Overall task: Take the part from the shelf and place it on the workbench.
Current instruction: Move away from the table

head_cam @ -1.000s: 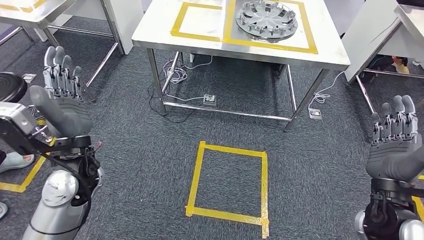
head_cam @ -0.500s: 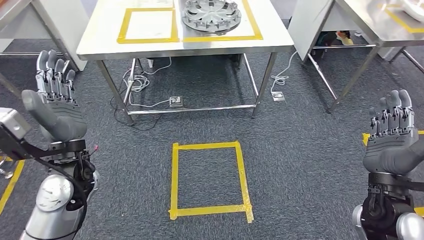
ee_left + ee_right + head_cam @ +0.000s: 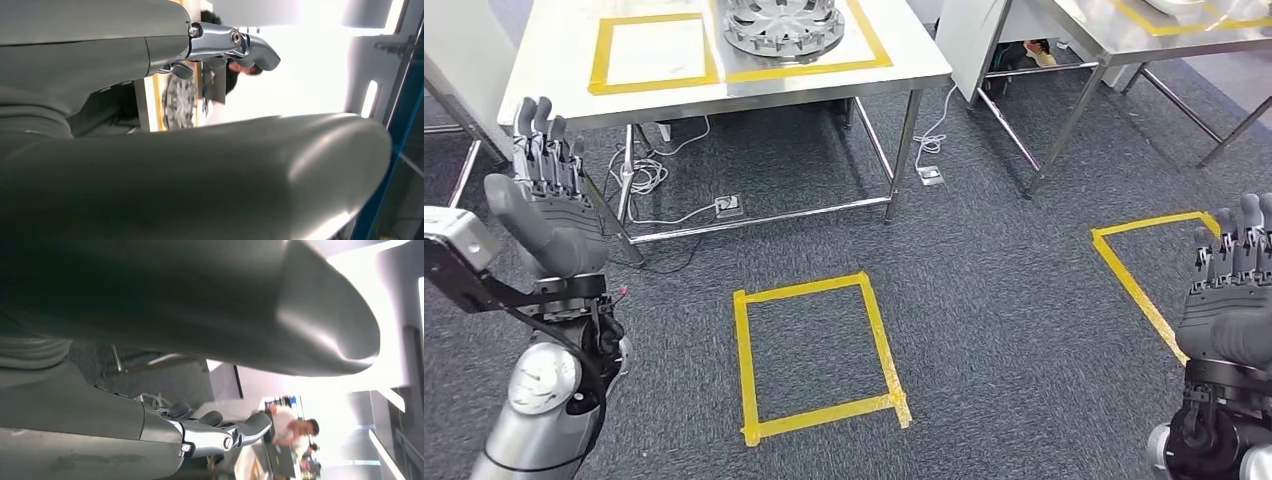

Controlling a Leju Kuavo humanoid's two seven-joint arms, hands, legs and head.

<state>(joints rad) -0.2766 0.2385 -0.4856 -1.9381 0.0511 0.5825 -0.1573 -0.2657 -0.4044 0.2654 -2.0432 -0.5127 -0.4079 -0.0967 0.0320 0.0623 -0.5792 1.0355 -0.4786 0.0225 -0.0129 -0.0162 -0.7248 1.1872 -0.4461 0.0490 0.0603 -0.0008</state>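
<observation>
A round silver wheel-cover part [image 3: 784, 27] lies on a steel workbench [image 3: 554, 95] at the top of the head view, inside a yellow taped box. The same part [image 3: 181, 101] appears small past my left hand's fingers in the left wrist view. My left hand [image 3: 549, 205] is raised at the left, fingers straight and apart, holding nothing. At the right edge my right hand [image 3: 1236, 290] is also raised, fingers up and empty. Both hands are well short of the bench.
A yellow taped square [image 3: 814, 345] marks the grey carpet in front of me, and another taped outline [image 3: 1139, 265] lies at the right. Cables and a floor socket [image 3: 729, 207] sit under the bench. More steel tables [image 3: 1124, 25] stand at the top right. A person [image 3: 295, 427] is visible in the distance.
The whole scene has slid left and tilted in the picture: the camera has turned right. The second taped outline has come into view at the right. Both hands stay raised and empty.
</observation>
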